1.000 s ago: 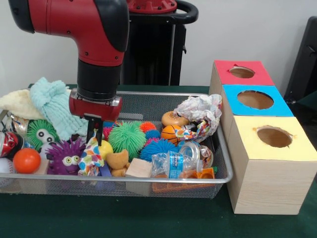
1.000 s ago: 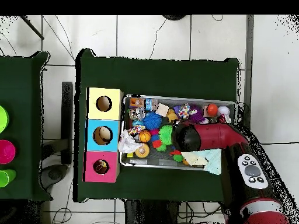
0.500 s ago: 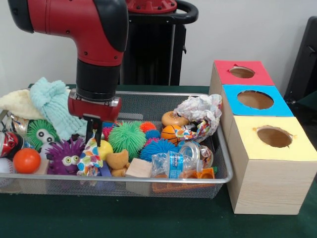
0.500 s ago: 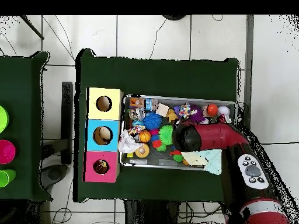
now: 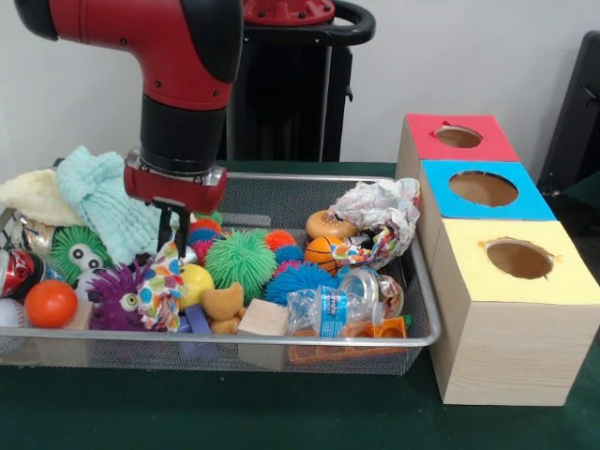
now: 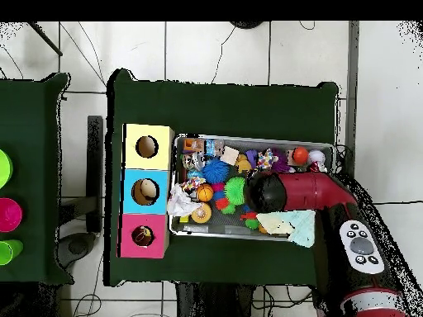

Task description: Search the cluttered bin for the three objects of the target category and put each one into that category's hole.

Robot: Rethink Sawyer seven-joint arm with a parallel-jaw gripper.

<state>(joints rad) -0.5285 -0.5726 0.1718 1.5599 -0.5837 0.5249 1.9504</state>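
At the left of the wire bin (image 5: 412, 339), the end effector (image 5: 172, 246) is pinched shut on the top of a spotted cloth (image 5: 163, 284), so the cloth hangs down among the spiky toys. A crumpled paper ball (image 5: 382, 214) rests at the bin's right end. Right of that stand the red (image 5: 458, 137), blue (image 5: 484, 188) and yellow (image 5: 518, 258) holes, ready for sorting.

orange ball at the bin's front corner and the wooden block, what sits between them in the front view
Between the orange ball and the wooden block, the front view shows a purple spiky toy with eyes, a polka-dot cloth and a tan toy figure.
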